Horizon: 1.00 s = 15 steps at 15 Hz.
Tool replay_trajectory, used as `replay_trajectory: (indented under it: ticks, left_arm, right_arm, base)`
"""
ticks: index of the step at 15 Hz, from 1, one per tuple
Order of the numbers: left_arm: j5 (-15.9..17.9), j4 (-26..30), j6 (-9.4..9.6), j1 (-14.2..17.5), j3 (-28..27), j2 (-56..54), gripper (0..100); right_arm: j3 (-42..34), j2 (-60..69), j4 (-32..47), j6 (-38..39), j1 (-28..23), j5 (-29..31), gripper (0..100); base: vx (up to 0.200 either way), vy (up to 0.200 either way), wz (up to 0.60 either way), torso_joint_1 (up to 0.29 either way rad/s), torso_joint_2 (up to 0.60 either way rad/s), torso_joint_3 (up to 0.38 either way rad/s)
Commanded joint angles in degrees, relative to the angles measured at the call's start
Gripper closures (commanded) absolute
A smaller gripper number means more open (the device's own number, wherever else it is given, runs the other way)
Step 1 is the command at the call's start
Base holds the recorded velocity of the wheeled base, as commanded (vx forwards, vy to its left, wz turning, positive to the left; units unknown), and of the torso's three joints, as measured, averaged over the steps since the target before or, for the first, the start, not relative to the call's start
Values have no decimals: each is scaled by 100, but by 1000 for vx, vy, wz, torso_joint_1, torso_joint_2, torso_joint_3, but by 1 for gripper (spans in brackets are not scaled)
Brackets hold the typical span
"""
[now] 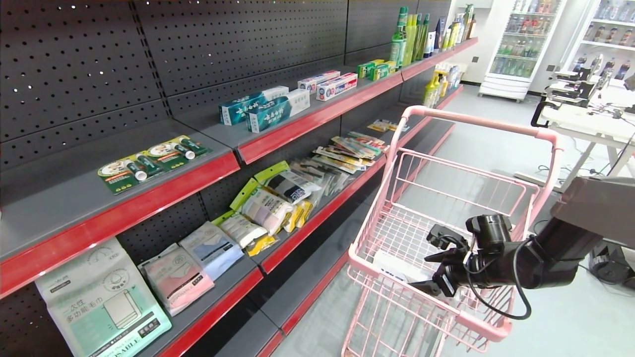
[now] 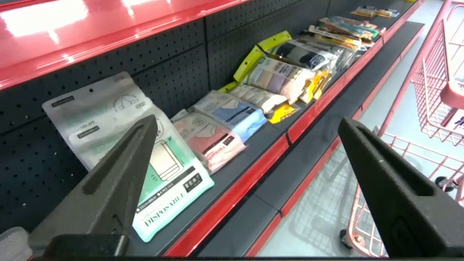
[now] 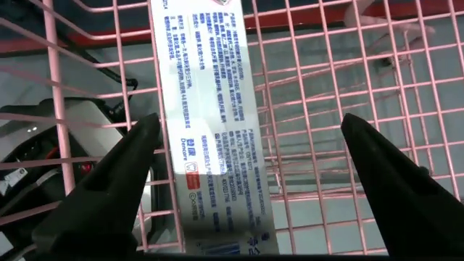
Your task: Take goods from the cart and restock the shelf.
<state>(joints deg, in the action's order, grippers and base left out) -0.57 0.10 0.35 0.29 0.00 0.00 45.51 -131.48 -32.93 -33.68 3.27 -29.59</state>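
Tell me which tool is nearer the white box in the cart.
Right. The right tool sits open directly over the white box; the left tool is out by the shelf.

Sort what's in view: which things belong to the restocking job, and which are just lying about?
Job in hand:
pink cart
long white box lying in the cart
right gripper, open over that box
red-edged shelf

Just lying about:
pale green pack on the lower shelf
green bottles
drinks fridge
white table
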Motion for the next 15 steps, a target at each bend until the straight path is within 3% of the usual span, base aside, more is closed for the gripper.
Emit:
replay_trajectory:
  ticks: [1, 6, 15]
  left_arm:
    - [-4, -1, 0, -3, 0, 9, 0]
    - [-4, -1, 0, -12, 0, 9, 0]
    - [-4, -1, 0, -12, 0, 0, 0]
  right_arm:
    - [55, -115, 6, 20, 25, -3, 0]
    - [371, -265, 419, -147, 16, 6, 0]
    - [564, -370, 419, -174, 42, 93, 0]
  base:
    - [0, 0, 0, 0, 0, 0]
    - [0, 0, 0, 0, 0, 0]
    - [0, 0, 0, 0, 0, 0]
